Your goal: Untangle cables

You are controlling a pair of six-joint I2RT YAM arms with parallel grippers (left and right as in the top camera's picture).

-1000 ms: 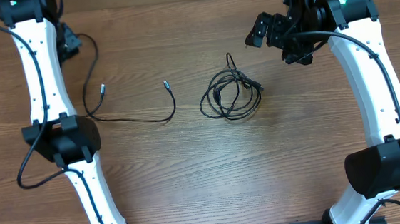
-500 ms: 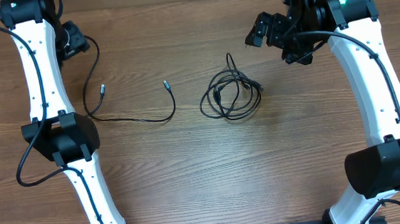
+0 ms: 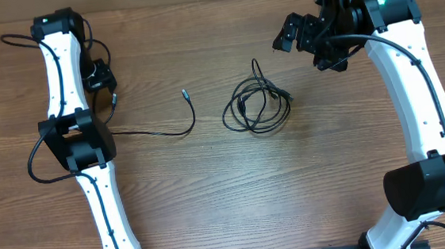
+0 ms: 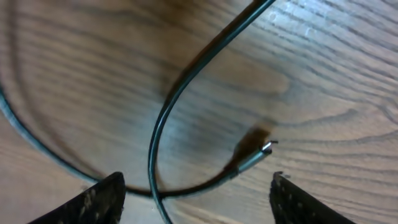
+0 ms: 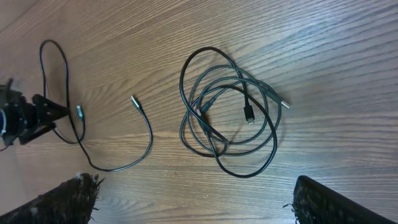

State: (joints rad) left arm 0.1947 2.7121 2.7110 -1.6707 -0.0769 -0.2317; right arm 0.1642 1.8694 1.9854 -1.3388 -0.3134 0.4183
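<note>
**Item 1, left arm** (image 3: 64, 81): white links and black joints, reaching up the left side of the table (image 3: 213, 205). Its own thick black lead loops out towards the left border of the overhead view.

**Item 2, left gripper** (image 4: 196, 200): jaws set wide apart with nothing between them but wood and cord. It sits low over the table.

**Item 3, cables, loose strand** (image 3: 160, 134): a thin black cord lying flat and separate from the rest. One silver plug tip (image 4: 258, 152) lies on the wood under the left gripper, between its fingers and touching neither. The cord curves down beside the left arm, then runs right to a second silver tip (image 3: 184, 93).

**Item 4, open room, centre:** a strip of bare wood lies between that second tip and the coil. A broad bare stretch fills the near half of the table between the two arm bases.

**Item 5, cables, knotted coil** (image 3: 257, 106): several overlapping black loops at table centre. One silver tip (image 5: 283, 104) sticks out to the right and a black plug (image 5: 249, 115) lies inside the loops. The coil is well apart from the loose strand.

**Item 6, right gripper** (image 5: 208, 202): jaws fully apart and holding nothing. It hangs above the table beyond and to the right of the coil, clear of it.

**Item 7, right arm** (image 3: 414, 77): white, rising along the right side, with a green light on its upper joint.
</note>
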